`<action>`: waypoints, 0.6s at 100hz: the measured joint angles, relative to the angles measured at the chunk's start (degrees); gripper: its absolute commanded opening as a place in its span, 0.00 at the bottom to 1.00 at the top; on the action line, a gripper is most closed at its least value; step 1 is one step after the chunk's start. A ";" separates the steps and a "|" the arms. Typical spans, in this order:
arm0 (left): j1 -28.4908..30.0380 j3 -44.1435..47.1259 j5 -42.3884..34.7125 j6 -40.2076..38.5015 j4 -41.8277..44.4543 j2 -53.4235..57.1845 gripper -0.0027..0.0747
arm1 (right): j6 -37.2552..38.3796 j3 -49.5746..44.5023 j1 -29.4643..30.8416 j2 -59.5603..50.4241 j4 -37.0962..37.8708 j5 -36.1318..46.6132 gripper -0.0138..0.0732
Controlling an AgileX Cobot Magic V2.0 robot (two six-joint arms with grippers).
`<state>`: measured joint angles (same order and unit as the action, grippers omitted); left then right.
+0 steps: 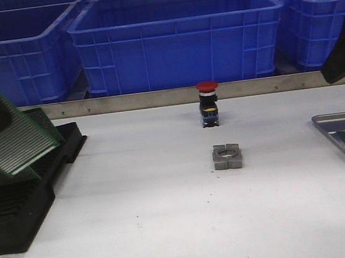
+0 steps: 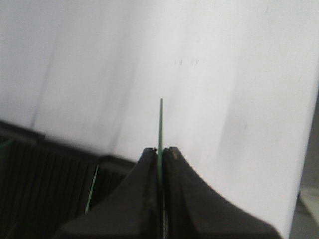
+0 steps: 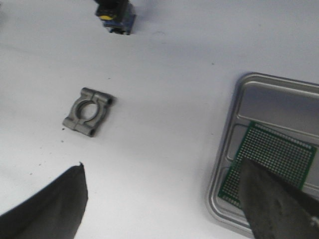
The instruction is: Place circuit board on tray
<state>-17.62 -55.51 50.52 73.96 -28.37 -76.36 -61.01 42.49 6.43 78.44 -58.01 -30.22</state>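
Left gripper [image 2: 160,152] clamped on the edge of a green circuit board [image 1: 17,142], held tilted in the air above the black slotted rack [image 1: 19,202] at the table's left side. Seen edge-on from the left wrist, board [image 2: 160,124] a thin green line rising from between the pressed-together fingers [image 2: 144,169]. Right gripper [image 3: 164,199] spread wide, fingers well apart and holding nothing, hovering over the near-left corner of the grey metal tray [image 3: 229,144] at the table's right edge. Already lying flat on the tray floor: a second green perforated board [image 3: 271,159]. Mid-table, a grey metal clamp block [image 1: 227,156] and, just behind it, a red-capped push button [image 1: 208,103]. Blue plastic crates [image 1: 178,38] lined up beyond the white table [image 1: 171,222].
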 measured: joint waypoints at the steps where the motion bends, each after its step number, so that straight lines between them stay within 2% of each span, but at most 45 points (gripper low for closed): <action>1: -0.11 -0.10 0.00 0.00 -1.28 0.00 0.01 | -0.22 0.00 0.00 -0.40 0.11 -0.52 0.89; 15: -2.48 -0.24 0.00 2.27 -13.60 0.00 0.01 | -7.32 0.00 -1.13 -4.02 0.35 -5.28 0.89; 26: -4.47 -0.24 -0.23 4.65 -21.68 -0.20 0.01 | -17.21 0.00 -4.23 -5.41 0.48 -9.50 0.89; 39: -6.65 -0.24 -0.47 8.05 -27.54 -0.34 0.01 | -27.10 0.00 -9.57 -5.68 -0.27 -14.89 0.89; 60: -10.30 -0.24 -0.83 11.19 -31.93 -0.34 0.01 | -36.08 0.00 -17.22 -5.68 -6.89 -20.10 0.89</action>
<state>-27.92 -55.75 49.69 85.15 -60.30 -76.70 -97.10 42.49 -10.79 72.76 -64.91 -50.32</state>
